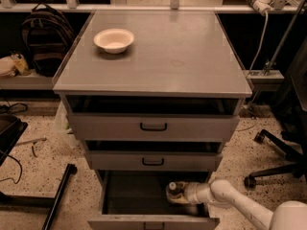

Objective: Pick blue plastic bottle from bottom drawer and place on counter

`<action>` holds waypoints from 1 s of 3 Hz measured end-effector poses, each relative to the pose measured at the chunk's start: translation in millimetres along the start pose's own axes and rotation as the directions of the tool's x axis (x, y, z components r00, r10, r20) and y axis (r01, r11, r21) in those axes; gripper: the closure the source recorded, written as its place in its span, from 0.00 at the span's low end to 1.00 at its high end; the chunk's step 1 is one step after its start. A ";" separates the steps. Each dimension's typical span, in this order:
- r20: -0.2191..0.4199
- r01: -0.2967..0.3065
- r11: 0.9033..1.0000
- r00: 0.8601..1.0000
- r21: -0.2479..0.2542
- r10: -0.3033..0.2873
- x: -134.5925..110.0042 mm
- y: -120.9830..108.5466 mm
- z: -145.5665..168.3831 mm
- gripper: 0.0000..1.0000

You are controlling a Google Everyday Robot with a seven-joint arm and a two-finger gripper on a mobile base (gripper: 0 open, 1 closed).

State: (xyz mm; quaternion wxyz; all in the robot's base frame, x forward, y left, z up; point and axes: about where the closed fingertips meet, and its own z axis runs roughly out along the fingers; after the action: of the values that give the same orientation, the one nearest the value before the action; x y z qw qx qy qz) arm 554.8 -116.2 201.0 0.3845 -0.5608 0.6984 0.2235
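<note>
A white bowl [114,40] sits on the surface [182,56], well above the open bottom drawer [139,195]. Inside that drawer, toward its right side, is the blue plastic bottle [173,189], its label unreadable. The hand [188,194] meets it from the right; I cannot tell whether it is gripping the bottle.

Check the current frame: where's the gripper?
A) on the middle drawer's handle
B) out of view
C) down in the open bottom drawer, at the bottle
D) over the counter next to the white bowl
C: the gripper is reached into the open bottom drawer, right at the blue plastic bottle, while the white bowl sits alone on the counter.
</note>
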 end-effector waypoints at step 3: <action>-0.032 -0.049 0.999 0.998 0.006 0.049 -20.7 5.2 -20.4 1.00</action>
State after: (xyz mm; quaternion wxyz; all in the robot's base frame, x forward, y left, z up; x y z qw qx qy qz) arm 545.6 -117.2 229.1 0.3690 -0.5461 0.7186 0.2218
